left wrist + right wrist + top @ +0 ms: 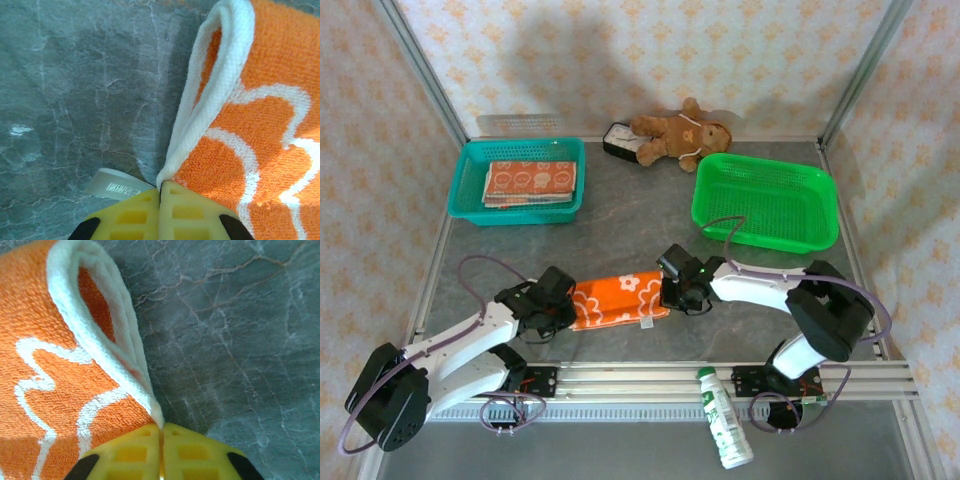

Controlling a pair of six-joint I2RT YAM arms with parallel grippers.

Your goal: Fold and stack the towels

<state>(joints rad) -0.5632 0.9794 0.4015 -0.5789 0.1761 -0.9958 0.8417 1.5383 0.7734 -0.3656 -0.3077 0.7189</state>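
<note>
Orange towel (618,298) with a white flower print and a white terry border, folded into a long band on the grey table (650,215) near its front edge, between the arms. The left gripper (563,305) pinches the band's left corner, its yellow fingers (135,215) pressed together beside a sewn label (117,187). The right gripper (670,290) pinches the right corner likewise. At each end the fold gapes in a loop. More folded towels (530,183) lie stacked in the teal basket (465,190), far left.
</note>
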